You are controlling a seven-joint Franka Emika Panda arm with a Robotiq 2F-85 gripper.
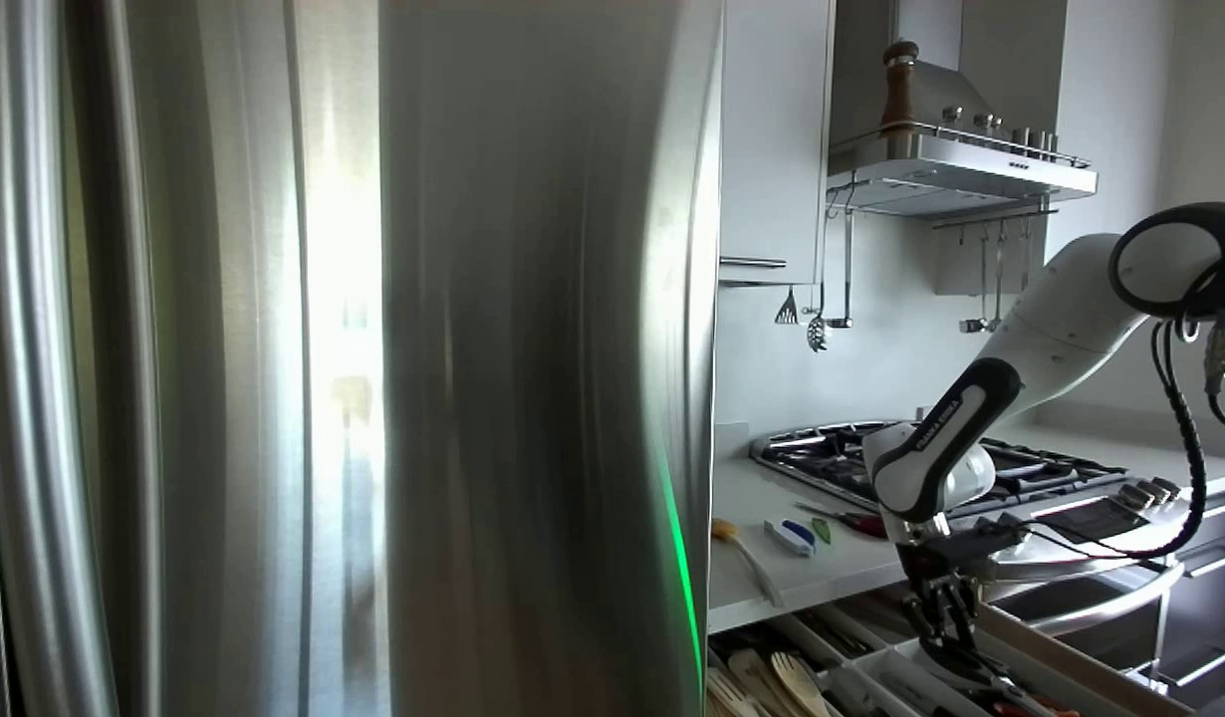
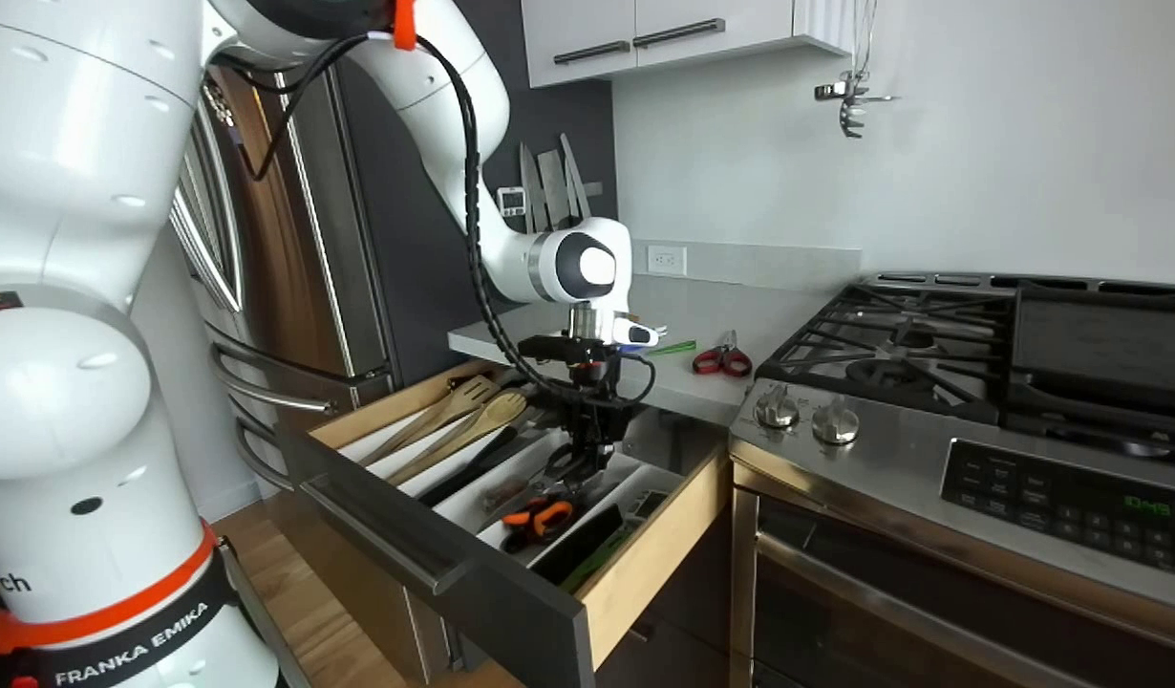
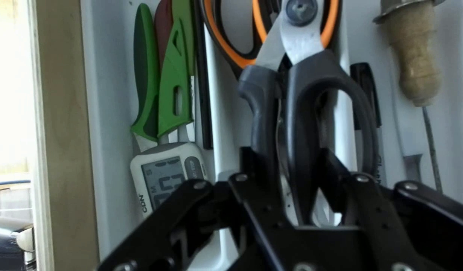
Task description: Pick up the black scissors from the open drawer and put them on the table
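Note:
The black scissors (image 3: pixel 301 98) fill the middle of the wrist view, dark handles toward me and grey blades pointing away. My gripper (image 3: pixel 286 154) has its fingers against both sides of the handles, with the right finger partly inside the right loop; it looks shut on them. The scissors overlap a tray divider and hide part of the orange-handled scissors, so they sit above these. In both exterior views the gripper (image 1: pixel 946 622) (image 2: pixel 587 463) points down into the open drawer (image 2: pixel 654 564). The blade tips are out of the wrist view. The table (image 2: pixel 702 296) is the white worktop behind the drawer.
Orange-handled scissors (image 2: pixel 540 521) lie under the blades. Green knives (image 3: pixel 175 86) and a timer (image 3: pixel 167 173) lie in the side compartment, wooden utensils (image 2: pixel 473 420) opposite. Red-handled scissors (image 2: pixel 721 358) and small tools lie on the worktop. The gas hob (image 2: pixel 893 344) stands beside it.

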